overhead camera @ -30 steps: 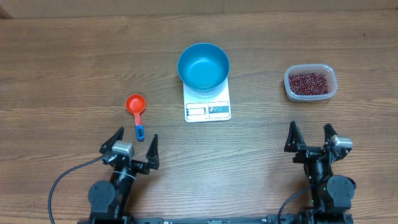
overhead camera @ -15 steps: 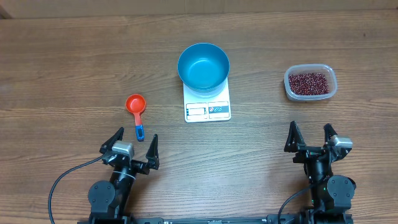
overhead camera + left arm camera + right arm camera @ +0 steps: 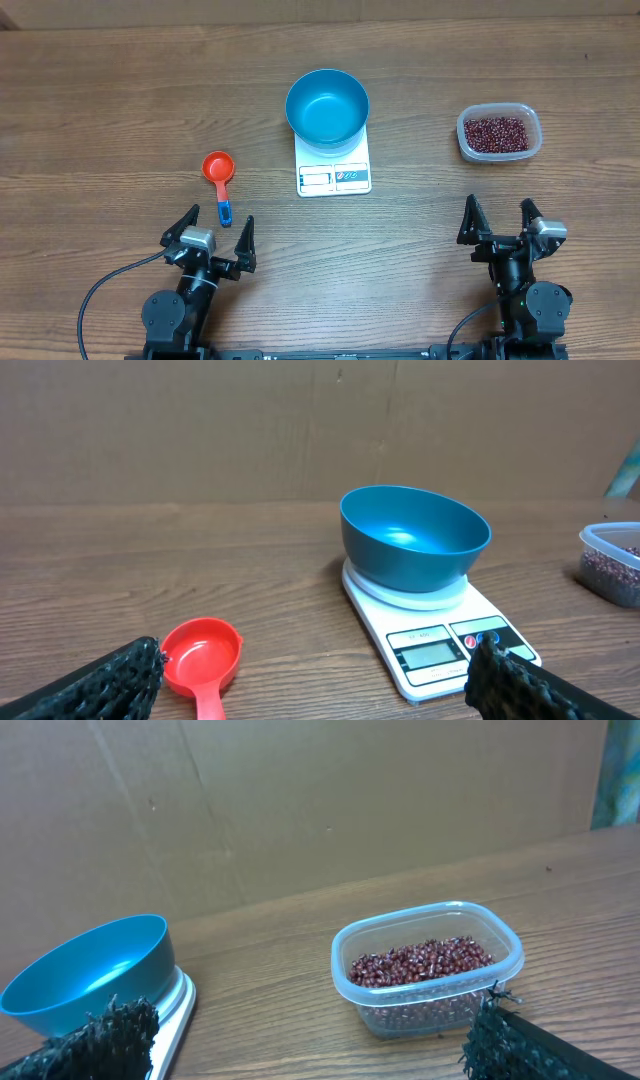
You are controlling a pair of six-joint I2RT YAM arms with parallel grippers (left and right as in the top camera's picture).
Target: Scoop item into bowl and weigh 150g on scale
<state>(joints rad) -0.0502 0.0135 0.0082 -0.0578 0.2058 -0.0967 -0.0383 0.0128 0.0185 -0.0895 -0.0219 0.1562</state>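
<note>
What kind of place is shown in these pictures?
Probably a robot test bench, not a kitchen: a wooden table backed by cardboard, with a scale, a blue bowl and a tub of beans set out.

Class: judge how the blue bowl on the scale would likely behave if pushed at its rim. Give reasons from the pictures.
The bowl looks empty, so probably light and easy to shift. Its base looks narrower than its rim, so a rim push may tip it. Its glossy surface might slide on the scale and its smooth top.
</note>
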